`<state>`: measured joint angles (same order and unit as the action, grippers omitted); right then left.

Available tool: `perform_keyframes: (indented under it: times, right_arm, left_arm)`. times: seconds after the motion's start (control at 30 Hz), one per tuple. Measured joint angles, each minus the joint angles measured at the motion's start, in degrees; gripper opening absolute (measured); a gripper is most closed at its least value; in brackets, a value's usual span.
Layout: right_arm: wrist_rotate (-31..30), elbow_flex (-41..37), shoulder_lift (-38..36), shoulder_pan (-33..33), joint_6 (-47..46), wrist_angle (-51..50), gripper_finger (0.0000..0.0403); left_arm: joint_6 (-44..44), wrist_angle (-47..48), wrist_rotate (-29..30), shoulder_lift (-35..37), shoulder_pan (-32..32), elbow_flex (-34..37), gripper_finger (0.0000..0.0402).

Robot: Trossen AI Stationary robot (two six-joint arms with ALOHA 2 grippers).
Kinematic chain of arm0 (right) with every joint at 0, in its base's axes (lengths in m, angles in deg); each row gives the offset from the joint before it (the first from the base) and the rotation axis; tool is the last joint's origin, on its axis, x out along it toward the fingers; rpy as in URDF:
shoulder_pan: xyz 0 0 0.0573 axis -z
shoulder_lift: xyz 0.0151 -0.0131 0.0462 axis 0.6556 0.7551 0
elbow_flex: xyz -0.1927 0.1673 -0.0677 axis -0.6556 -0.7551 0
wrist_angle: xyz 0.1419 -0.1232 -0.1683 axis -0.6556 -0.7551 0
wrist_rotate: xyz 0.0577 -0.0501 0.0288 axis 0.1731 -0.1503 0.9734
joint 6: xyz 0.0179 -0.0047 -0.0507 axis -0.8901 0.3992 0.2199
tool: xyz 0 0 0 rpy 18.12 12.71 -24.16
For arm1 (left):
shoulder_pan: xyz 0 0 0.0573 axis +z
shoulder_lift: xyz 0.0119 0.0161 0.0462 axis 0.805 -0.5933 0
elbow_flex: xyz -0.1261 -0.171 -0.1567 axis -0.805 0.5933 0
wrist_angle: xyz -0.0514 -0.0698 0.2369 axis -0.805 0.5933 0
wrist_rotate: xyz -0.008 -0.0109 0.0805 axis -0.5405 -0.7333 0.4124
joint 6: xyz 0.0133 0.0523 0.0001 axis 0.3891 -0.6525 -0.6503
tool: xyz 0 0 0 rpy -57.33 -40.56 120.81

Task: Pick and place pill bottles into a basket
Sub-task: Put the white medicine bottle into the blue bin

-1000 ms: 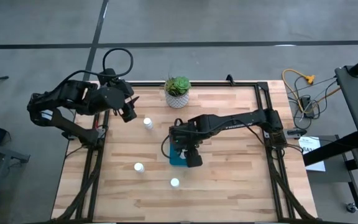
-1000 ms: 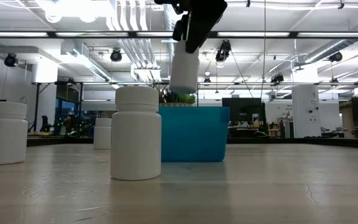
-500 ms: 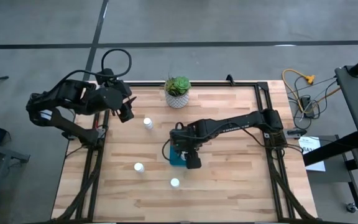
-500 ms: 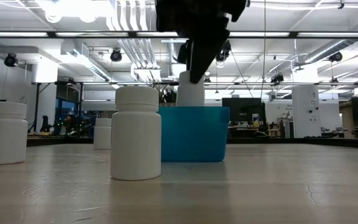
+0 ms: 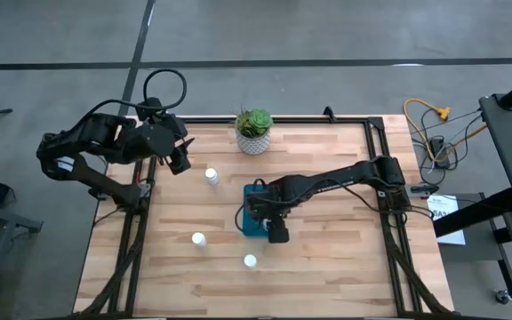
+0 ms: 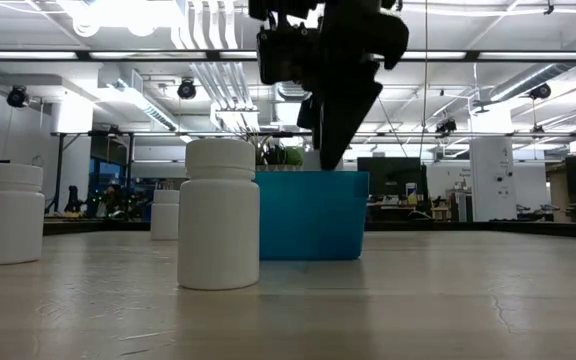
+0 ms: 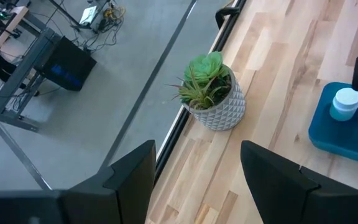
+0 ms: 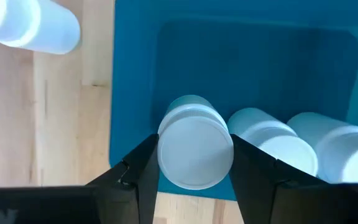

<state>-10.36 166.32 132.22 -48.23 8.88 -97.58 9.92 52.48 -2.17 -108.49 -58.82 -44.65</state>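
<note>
My right gripper [image 8: 194, 168] stands over the teal basket [image 5: 249, 229] at mid-table, shut on a white pill bottle [image 8: 194, 149] that is down inside the basket. Two more bottles [image 8: 266, 140] [image 8: 328, 146] stand in the basket beside it. Three bottles stand upright on the table: one far left of the basket [image 5: 211, 175], one near left [image 5: 198, 238], one near [image 5: 250, 261]. My left gripper [image 5: 180, 160] is open and empty above the table's far left corner. My right gripper pinches the bottle between its two fingers, one on each side of the round cap [image 8: 165, 155]. The fingers [image 8: 138, 171] come from above and point down. The bottle is upright inside the basket at its near end; its bottom is hidden by the cap.
A white pot with a green plant [image 5: 254, 131] stands at the table's far edge, behind the basket. In the low view the nearest bottle [image 6: 218, 215] stands just left of the basket's wall [image 6: 313, 215]. Bare wood lies to the basket's right.
My right gripper has gone down with the bottle. The bottle hung above the basket's rim a second ago and now sits down inside the basket, hidden behind its wall in the low view.
</note>
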Motion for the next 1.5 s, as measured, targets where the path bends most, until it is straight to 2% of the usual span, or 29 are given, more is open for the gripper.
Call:
perform_keyframes:
  times: [0.53,0.73,0.87,1.33,1.5]
  right_arm:
    - [0.48,-3.89,-0.13,0.00,-0.77,2.14,0.0151]
    - [0.48,-3.94,-0.13,0.00,-0.65,2.10,0.0208]
    - [0.46,-3.96,-0.52,0.02,-0.60,2.04,0.0225]
    - [0.41,0.21,-4.67,0.02,0.53,0.09,0.0219]
    - [-2.19,0.68,-8.57,0.26,0.52,0.14,0.0219]
  left_arm:
    - [-0.04,0.02,0.00,0.00,0.00,0.00,0.0219]
    - [-0.04,0.02,0.00,0.00,0.00,0.00,0.0219]
    - [-0.04,0.02,0.00,0.00,0.00,0.00,0.0219]
    - [-0.03,0.02,0.01,0.00,0.00,0.00,0.0219]
    - [-0.02,0.02,0.00,0.00,0.00,0.00,0.0219]
